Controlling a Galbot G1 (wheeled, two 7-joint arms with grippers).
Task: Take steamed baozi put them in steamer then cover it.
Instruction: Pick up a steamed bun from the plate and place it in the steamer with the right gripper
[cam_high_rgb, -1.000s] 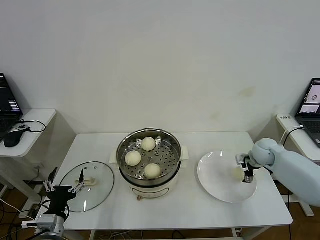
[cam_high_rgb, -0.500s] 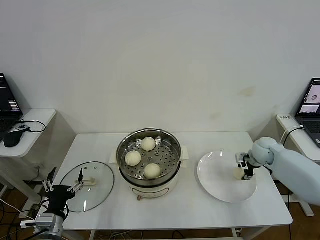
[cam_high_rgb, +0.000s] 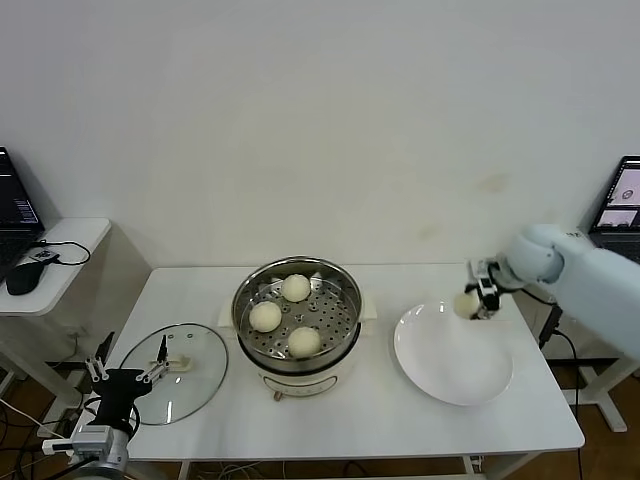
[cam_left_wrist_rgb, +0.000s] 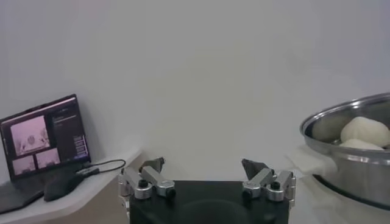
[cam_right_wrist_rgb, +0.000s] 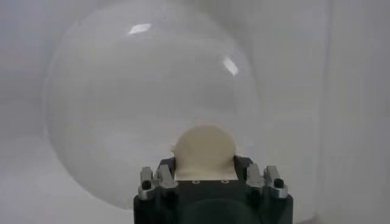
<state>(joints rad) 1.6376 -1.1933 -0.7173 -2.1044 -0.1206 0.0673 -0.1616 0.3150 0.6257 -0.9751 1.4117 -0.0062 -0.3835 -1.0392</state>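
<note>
Held baozi (cam_high_rgb: 466, 303): cream-white bun clamped between the fingers of the right gripper (cam_high_rgb: 478, 300), lifted clear above the far edge of the white plate (cam_high_rgb: 452, 368)
Right gripper: closed on the held baozi, which fills the gap between its fingers in the right wrist view (cam_right_wrist_rgb: 205, 152)
Baozi in steamer (cam_high_rgb: 284, 315): three buns on the perforated tray
Steamer (cam_high_rgb: 297, 322): uncovered, mid-table, just left of the plate
Cover (cam_high_rgb: 172, 372): glass lid lying flat on the table, left of the steamer
Left gripper (cam_high_rgb: 128, 376): parked high above the table's left front corner, by the cover, jaws wide and empty
Table (cam_high_rgb: 360, 420): white, carries steamer, plate and cover
</note>
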